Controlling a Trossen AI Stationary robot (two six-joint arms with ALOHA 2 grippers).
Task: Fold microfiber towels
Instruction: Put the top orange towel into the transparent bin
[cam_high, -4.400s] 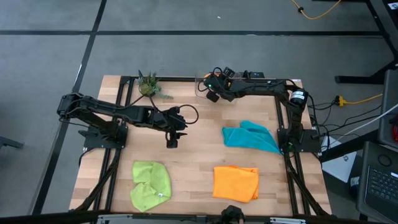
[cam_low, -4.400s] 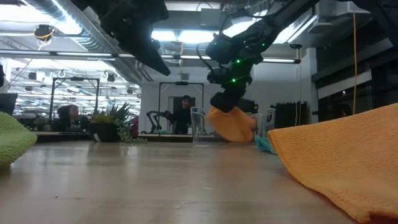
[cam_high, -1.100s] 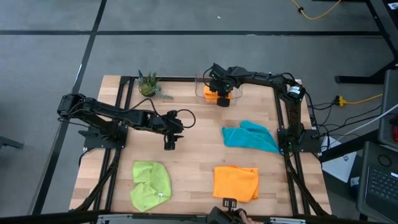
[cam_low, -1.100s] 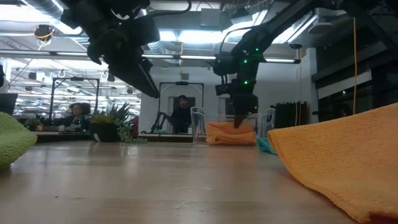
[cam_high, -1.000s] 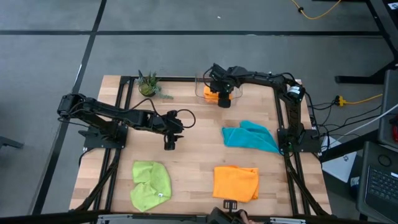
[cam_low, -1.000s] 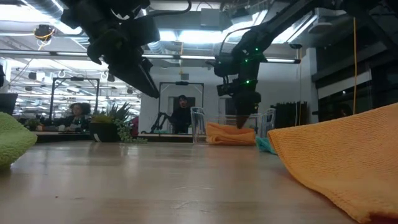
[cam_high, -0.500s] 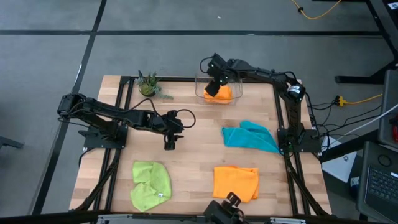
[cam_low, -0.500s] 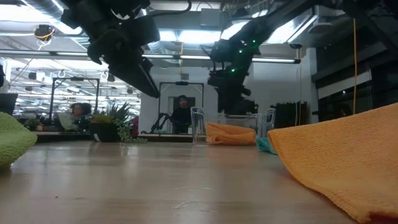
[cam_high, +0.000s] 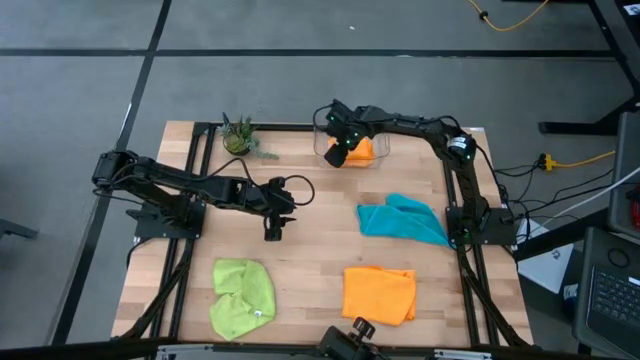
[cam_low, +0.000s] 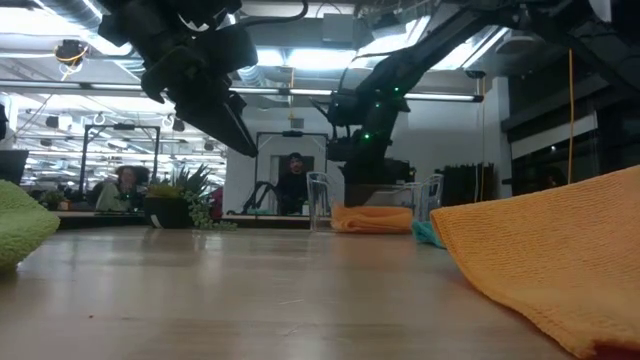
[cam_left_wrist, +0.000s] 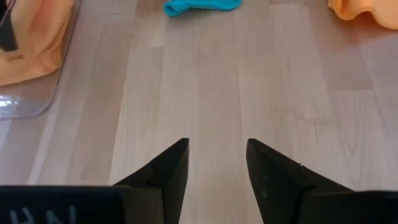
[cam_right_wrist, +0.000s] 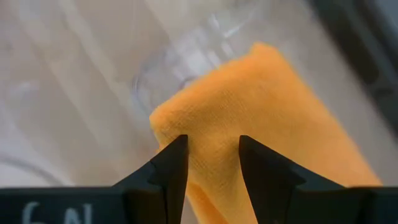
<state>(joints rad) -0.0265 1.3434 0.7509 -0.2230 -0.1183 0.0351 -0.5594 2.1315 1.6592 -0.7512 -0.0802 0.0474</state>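
The microfiber towels are spread over the desk: one folded orange towel lies inside the clear plastic bin at the far edge, the teal towel lies crumpled near the right arm's base, a second orange towel and the lime green towel lie loose along the near edge. Three look unfolded (my reading). The risk: the right claw, hovering just over the binned towel, could snag its top layer and spoil the fold. Its fingers are spread, holding nothing. The left claw waits over bare desk near the middle, also spread and empty
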